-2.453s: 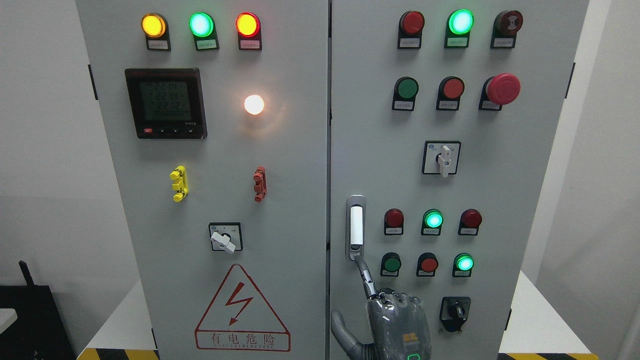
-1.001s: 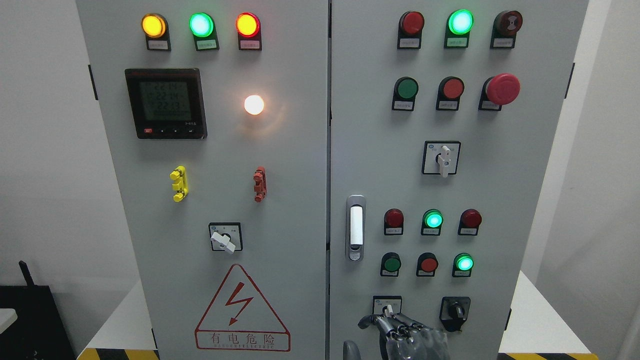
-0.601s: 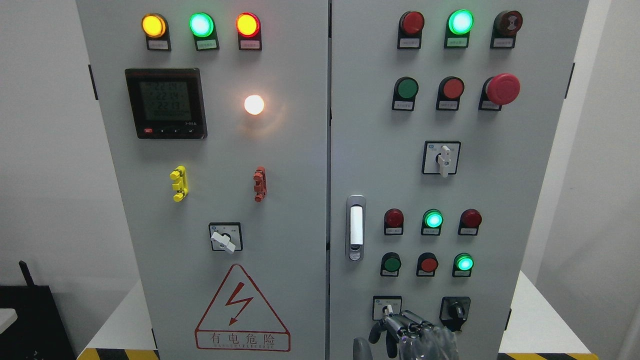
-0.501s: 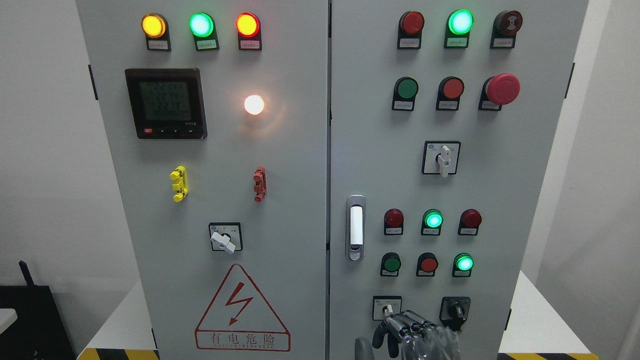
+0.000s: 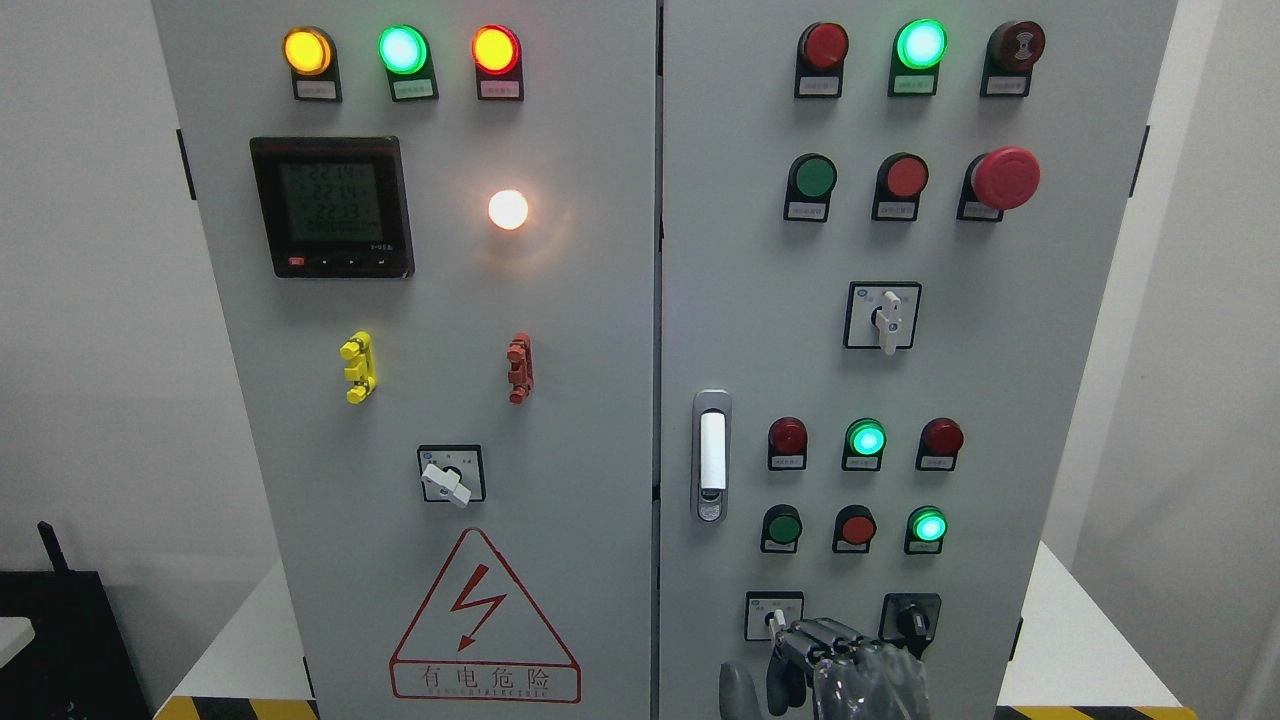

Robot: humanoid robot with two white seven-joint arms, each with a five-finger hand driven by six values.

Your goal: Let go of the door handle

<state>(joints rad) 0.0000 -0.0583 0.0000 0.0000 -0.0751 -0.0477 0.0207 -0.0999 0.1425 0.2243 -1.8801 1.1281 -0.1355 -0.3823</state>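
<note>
1. White walls stand behind one grey cabinet (image 5: 560,300) with two doors and one door handle (image 5: 711,455) on the right door.
2. One right hand (image 5: 835,675) shows at the bottom, fingers (image 5: 800,640) curled, holding nothing.
3. It is now well below the handle, which it touched before.

A digital meter (image 5: 332,206) sits upper left on the cabinet, a red mushroom button (image 5: 1005,177) upper right, and a triangular warning sign (image 5: 484,622) lower left.
</note>
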